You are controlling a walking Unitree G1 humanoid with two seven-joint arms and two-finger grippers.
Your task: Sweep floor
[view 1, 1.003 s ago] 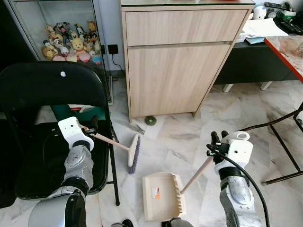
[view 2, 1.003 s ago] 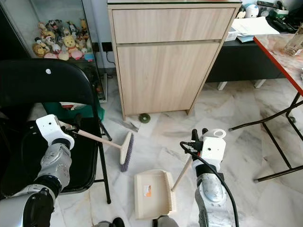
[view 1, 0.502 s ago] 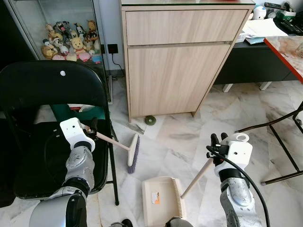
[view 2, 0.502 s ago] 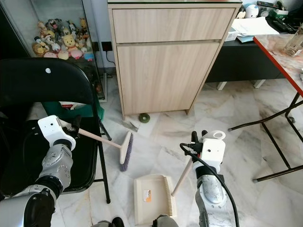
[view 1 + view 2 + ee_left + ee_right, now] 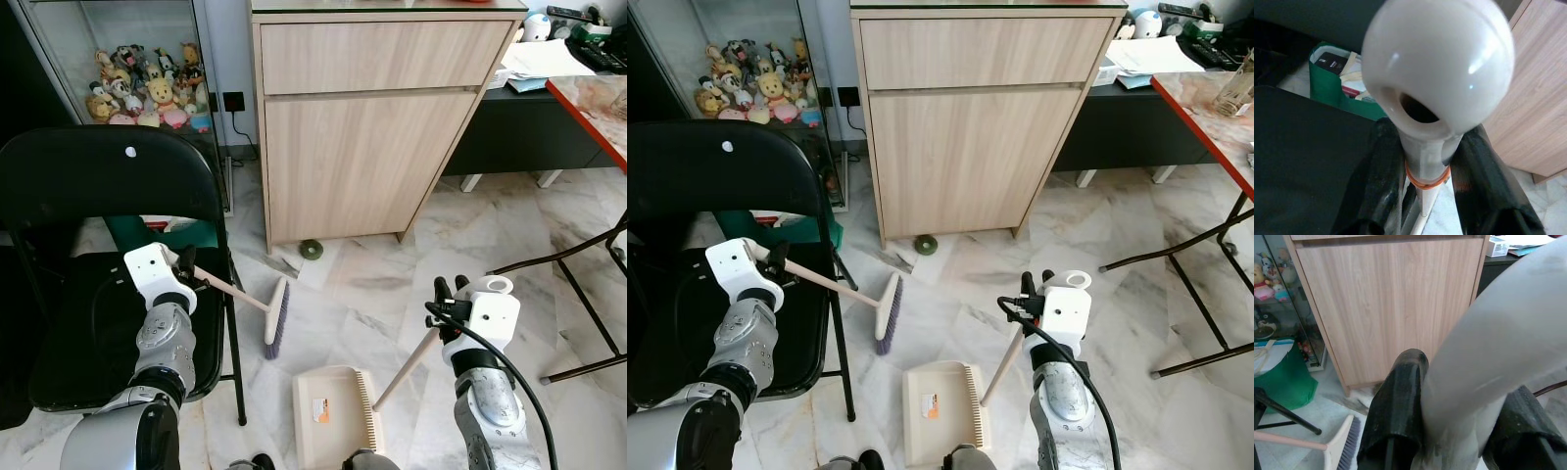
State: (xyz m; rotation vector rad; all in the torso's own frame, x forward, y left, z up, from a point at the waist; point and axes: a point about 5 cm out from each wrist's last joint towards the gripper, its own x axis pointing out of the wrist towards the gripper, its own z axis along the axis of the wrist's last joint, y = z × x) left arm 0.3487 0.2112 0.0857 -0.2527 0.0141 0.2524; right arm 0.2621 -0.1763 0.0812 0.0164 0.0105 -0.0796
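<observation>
Left eye view: left end effector (image 5: 186,266) clamps broom (image 5: 275,318), right end effector (image 5: 446,297) clamps dustpan (image 5: 335,416) handle; broom beside chair (image 5: 98,181) leg, stroke risks snagging it.

Marble floor (image 5: 372,284) under dustpan (image 5: 333,416), broom (image 5: 275,316)

A wooden cabinet (image 5: 970,117) stood at the back, and before it on the marble floor (image 5: 1117,235) the left gripper (image 5: 776,260) clasped a broom (image 5: 884,311) whose head rested on the tiles. Nearer than the cabinet, the right gripper (image 5: 1033,294) gripped the handle of a beige dustpan (image 5: 939,401). A black folding chair (image 5: 715,186) stood left of the cabinet.
</observation>
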